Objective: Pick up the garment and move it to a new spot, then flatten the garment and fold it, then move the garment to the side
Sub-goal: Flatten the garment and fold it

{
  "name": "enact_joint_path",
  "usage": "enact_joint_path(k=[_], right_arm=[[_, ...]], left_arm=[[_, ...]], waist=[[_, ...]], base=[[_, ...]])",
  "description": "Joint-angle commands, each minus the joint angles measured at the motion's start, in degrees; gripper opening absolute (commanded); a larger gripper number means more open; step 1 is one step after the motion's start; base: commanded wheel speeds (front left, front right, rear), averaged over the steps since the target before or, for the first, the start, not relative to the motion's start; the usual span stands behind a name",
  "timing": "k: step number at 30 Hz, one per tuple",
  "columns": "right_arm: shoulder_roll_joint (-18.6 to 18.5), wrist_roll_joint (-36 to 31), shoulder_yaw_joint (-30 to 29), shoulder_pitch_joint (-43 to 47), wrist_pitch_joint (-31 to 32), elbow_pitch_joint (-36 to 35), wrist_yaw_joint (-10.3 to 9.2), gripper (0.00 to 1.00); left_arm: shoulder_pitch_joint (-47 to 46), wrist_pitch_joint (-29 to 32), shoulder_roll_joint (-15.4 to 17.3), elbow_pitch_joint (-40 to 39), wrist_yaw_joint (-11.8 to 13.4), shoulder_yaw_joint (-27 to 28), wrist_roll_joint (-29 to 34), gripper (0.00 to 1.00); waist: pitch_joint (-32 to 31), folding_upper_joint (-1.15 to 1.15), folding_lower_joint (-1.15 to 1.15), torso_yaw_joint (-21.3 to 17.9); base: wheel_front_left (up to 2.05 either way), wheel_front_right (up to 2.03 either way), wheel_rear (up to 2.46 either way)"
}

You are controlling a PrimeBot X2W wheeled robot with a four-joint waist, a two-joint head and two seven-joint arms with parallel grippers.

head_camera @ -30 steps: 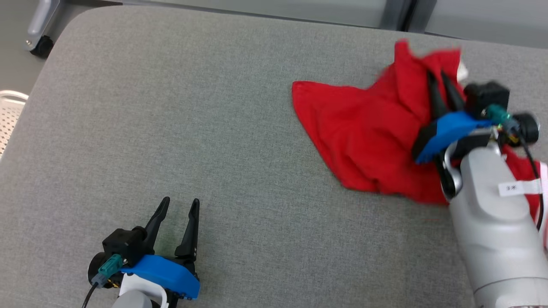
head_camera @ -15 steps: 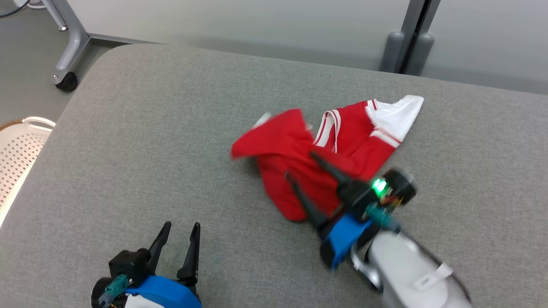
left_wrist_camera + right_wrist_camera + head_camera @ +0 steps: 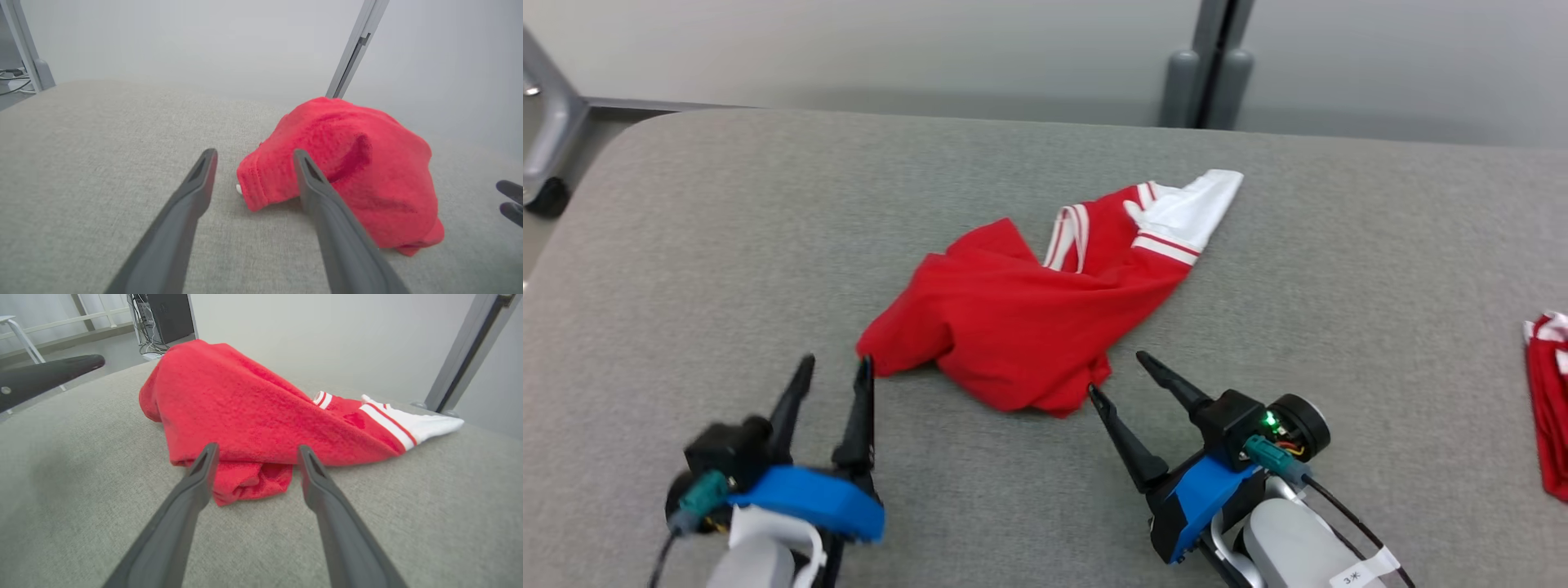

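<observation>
The garment (image 3: 1029, 318) is red with white striped trim and lies crumpled in the middle of the grey padded table (image 3: 727, 229). In the left wrist view the garment (image 3: 351, 175) bulges just ahead and to the right of the fingers. From the right wrist the garment (image 3: 253, 412) shows its white cuff at the far right. My left gripper (image 3: 835, 367) stands open, its tips just left of the cloth's near left corner. My right gripper (image 3: 1117, 374) is open too, its left fingertip right at the cloth's near edge, with nothing between its fingers.
Another red and white piece of cloth (image 3: 1547, 400) lies at the table's right edge. A grey post (image 3: 1209, 65) stands behind the table against a pale wall. A wheeled frame leg (image 3: 547, 155) is at the far left.
The right gripper let go of the garment and opened, drawing back toward me. The garment now rests on the table. The head camera shifted, so the scene sits differently.
</observation>
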Motion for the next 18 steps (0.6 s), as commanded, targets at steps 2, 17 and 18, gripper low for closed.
enact_joint_path(k=[2, 17, 18], right_arm=[[-0.21, -0.60, -1.00, 1.30, -0.20, -0.88, 0.03, 1.00], [-0.21, -1.27, -3.31, 2.73, -0.20, -3.80, 0.03, 1.00], [-0.21, -1.26, -3.59, 2.83, -0.20, -4.02, 0.03, 1.00]], left_arm=[[-3.41, -0.15, 0.78, -0.04, -0.11, 1.08, -1.46, 1.00], [-20.36, 2.64, 8.40, 17.17, -0.11, -7.41, -18.55, 1.00], [-20.44, 3.30, 8.46, 17.99, -0.11, -9.33, -19.50, 1.00]], waist=[[0.18, 0.01, 0.00, -2.03], [4.50, 0.01, 0.00, -10.56], [4.67, 0.01, 0.00, -10.77]], base=[[0.00, 0.00, 0.00], [0.00, 0.00, 0.00], [0.00, 0.00, 0.00]])
